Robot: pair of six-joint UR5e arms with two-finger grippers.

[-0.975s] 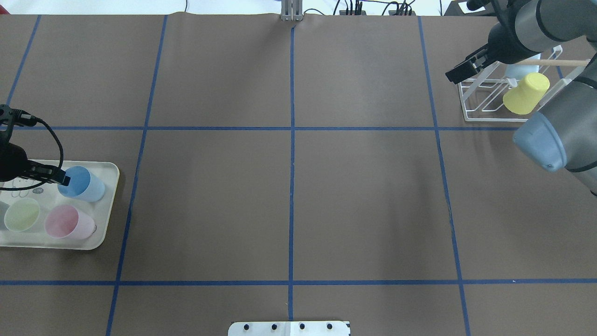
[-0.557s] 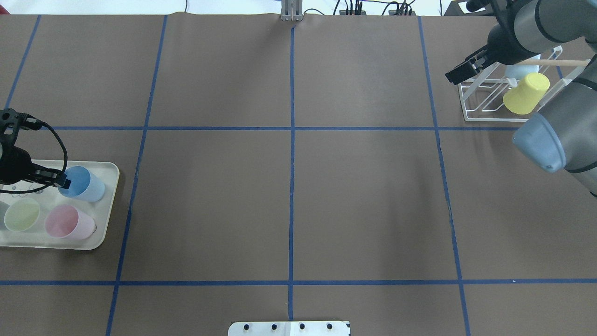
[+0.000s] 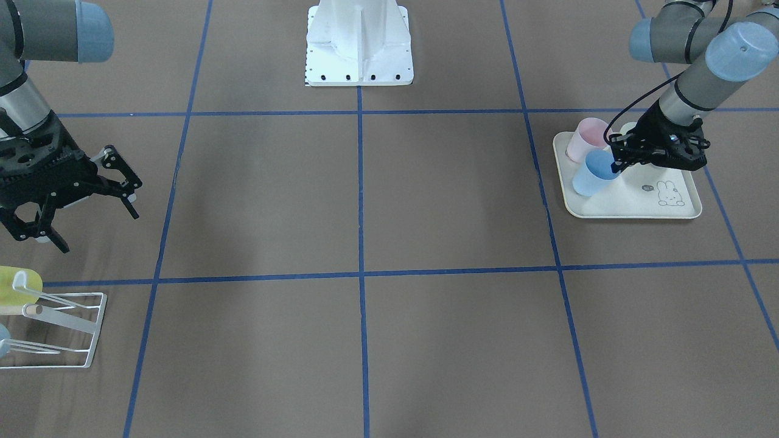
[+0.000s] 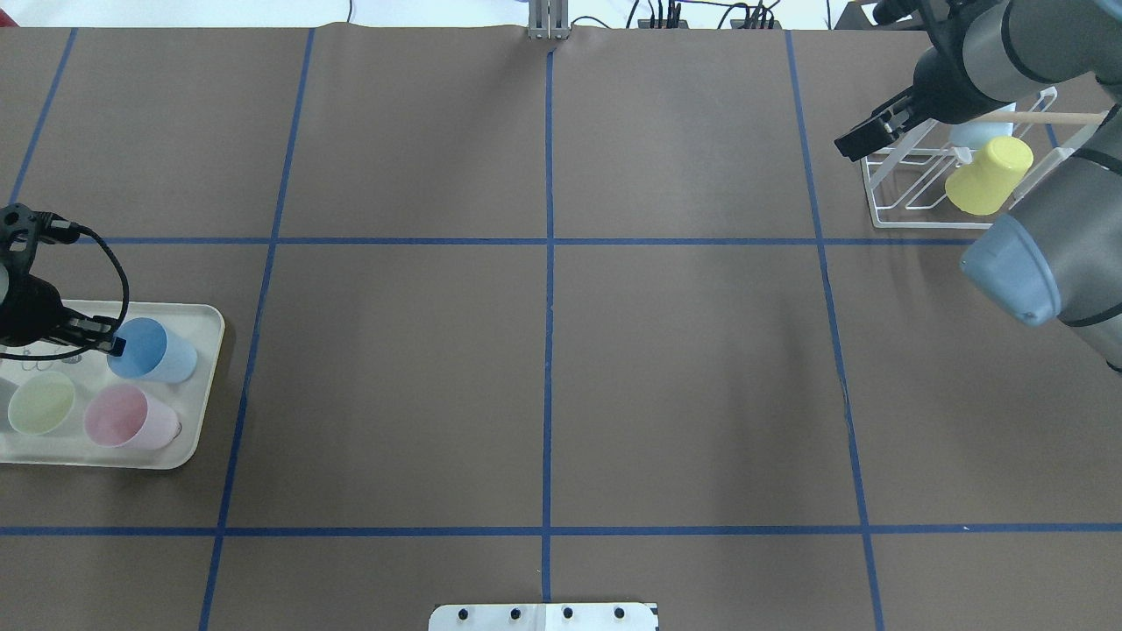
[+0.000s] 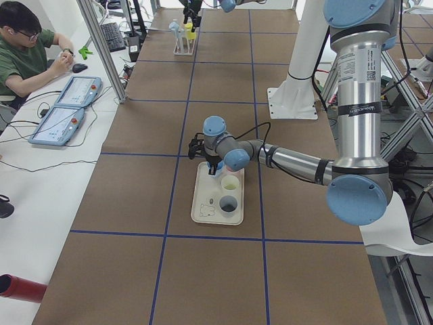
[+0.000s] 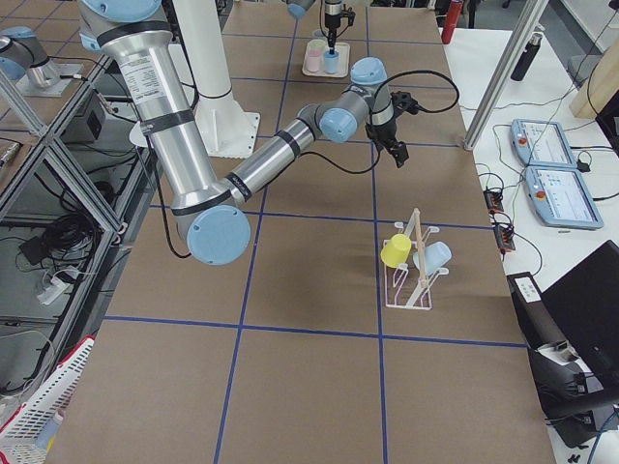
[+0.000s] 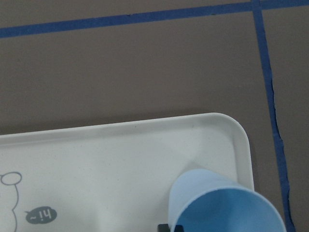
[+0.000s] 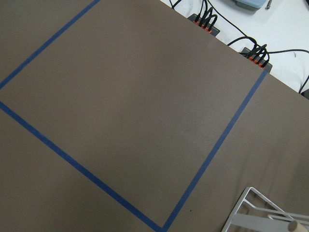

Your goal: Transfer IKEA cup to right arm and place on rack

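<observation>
The IKEA cup, a blue cup (image 4: 158, 352) (image 3: 593, 173), stands on the cream tray (image 4: 200, 386) (image 3: 633, 204) at the table's left end. My left gripper (image 4: 114, 345) (image 3: 616, 164) is shut on its rim, with one slim finger inside the mouth; the left wrist view shows the cup (image 7: 222, 205) close up near the tray's corner. The right arm holds its chunky black gripper (image 3: 97, 231) (image 4: 852, 142) open and empty in the air beside the white wire rack (image 4: 907, 194) (image 3: 67, 331) (image 6: 411, 282).
A yellow cup (image 4: 988, 175) and a pale blue cup (image 4: 982, 133) hang on the rack. A pink cup (image 4: 130, 419) and a green cup (image 4: 40, 403) share the tray. A person (image 5: 24, 51) sits at a side desk with tablets.
The left gripper and the blue cup's rim have shifted slightly toward the near edge of the tray. The right arm has stayed about where it was.
</observation>
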